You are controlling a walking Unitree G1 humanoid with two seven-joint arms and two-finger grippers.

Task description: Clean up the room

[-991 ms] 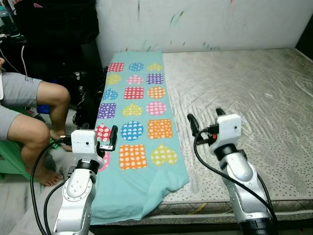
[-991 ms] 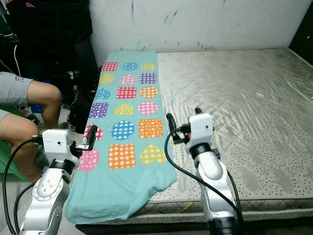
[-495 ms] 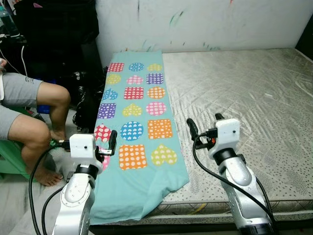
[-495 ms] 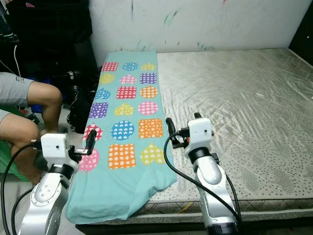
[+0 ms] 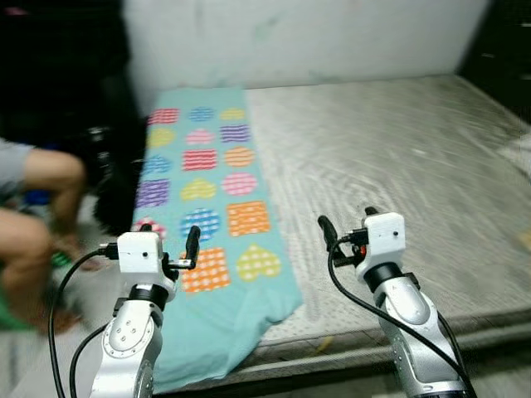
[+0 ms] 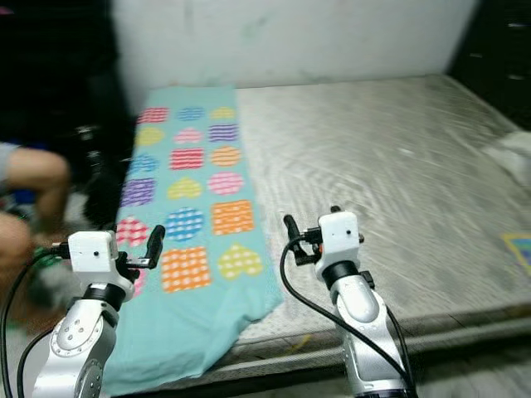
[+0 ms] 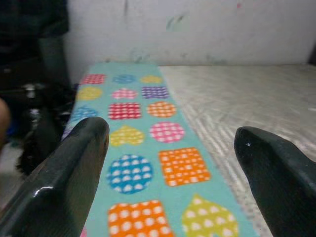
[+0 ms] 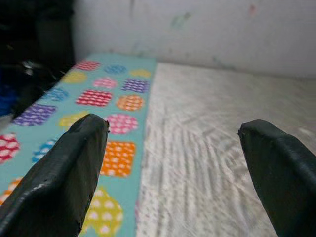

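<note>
1. A turquoise cloth [image 5: 211,207] is lying along the left side of a bare mattress [image 5: 398,166], running from the wall [image 5: 290,37] toward the robot; its near end is draping over the mattress edge and hanging down in folds.
2. The left gripper [image 5: 170,247] is hovering over the near left corner of the cloth, its jaws spread wide and holding nothing; in the left wrist view the 2 black fingers [image 7: 64,177] are framing the cloth's patterned middle, well apart from it.
3. The right gripper [image 5: 348,228] is hanging above the bare mattress just to the right of the cloth's edge; its jaws are spread too, empty; in the right wrist view the cloth edge is running between the 2 fingers [image 8: 54,182].
4. The cloth is looking thin and soft; it is printed in 3 columns of dotted squares, circles and hearts in red, orange, yellow, pink, purple and blue; the mattress is showing a grey, quilted, slightly shiny surface with wavy stitching.
5. A seated person's bare legs [image 5: 37,207] are appearing left of the bed, blurred, beside dark clutter [image 5: 104,178]; a pale object [image 6: 510,153] is lying at the mattress's far right edge, too blurred to identify.
</note>
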